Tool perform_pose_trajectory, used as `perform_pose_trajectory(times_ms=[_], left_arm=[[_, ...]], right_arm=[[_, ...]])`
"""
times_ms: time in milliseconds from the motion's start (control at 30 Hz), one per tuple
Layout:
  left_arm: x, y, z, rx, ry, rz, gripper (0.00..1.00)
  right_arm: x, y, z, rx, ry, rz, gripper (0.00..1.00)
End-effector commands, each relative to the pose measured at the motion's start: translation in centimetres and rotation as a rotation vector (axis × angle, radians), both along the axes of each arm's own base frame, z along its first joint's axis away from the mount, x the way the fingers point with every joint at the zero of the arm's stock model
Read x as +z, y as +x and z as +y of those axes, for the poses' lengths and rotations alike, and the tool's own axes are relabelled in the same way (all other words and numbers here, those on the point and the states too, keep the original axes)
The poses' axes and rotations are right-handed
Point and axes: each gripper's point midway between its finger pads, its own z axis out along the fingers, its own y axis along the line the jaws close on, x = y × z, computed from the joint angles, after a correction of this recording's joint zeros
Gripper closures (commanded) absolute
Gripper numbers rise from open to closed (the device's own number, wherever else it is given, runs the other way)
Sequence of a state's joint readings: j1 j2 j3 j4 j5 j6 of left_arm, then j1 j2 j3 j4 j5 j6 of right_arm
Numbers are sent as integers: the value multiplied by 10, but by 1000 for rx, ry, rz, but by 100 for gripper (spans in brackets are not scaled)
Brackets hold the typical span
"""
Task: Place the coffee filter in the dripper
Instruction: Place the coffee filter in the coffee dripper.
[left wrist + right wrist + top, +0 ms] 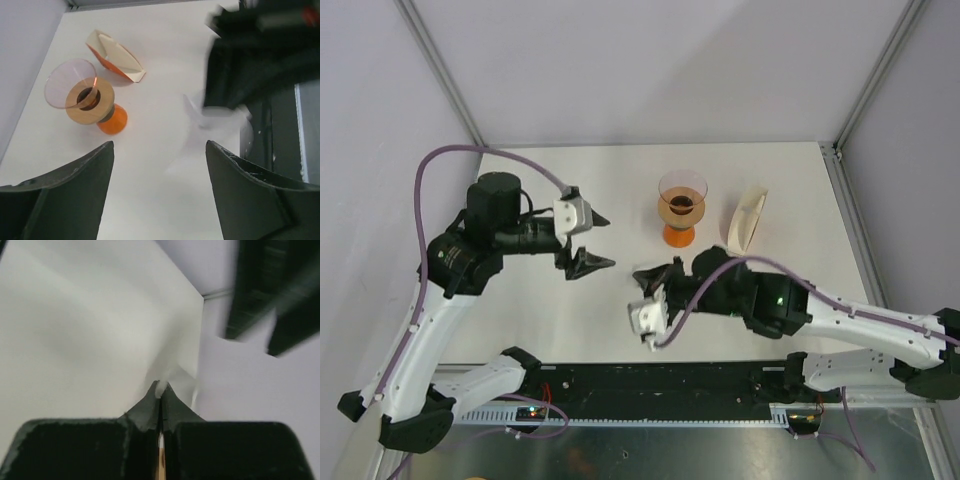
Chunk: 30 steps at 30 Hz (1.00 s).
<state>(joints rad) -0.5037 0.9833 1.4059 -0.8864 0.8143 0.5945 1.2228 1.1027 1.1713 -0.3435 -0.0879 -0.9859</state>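
The dripper, a clear pinkish funnel, sits on a brown ring atop an orange glass beaker at the table's back middle; the left wrist view shows the dripper tilted at upper left. My right gripper is shut near the table's middle, pinching a thin white coffee filter at its fingertips. In the left wrist view the filter is a blurred white sheet hanging under the dark right gripper. My left gripper stands open just left of it, nothing between its fingers.
A thick cream bundle of filters in an orange-backed holder lies right of the beaker. The brown ring encircles the dripper's stem. Metal frame posts rise at the table's back corners. The arm bases line the near edge.
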Motion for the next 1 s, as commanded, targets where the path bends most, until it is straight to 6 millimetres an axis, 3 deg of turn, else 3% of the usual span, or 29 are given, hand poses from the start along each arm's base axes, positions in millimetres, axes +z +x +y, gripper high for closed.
perform_pose_trajectory(times_ms=[0,100,500,667,800,967], left_arm=[[43,16,-4,186,-134,164,22],[47,10,-5,199,-162,224,27],[1,-10,20,262,-97,197,28],[-9,3,30,351,-45,124,26],[-12,17,31,394,4,65,31],[-35,20,26,387,68,76,31]], right_arm=[[-17,17,-17,-97,-280,-407,100],[-24,24,-15,-144,-413,-561,100],[-12,43,16,-237,-616,-936,100],[-11,58,34,-287,-614,-942,100],[-10,56,49,-261,-591,-946,100],[-8,54,56,-240,-574,-945,100]])
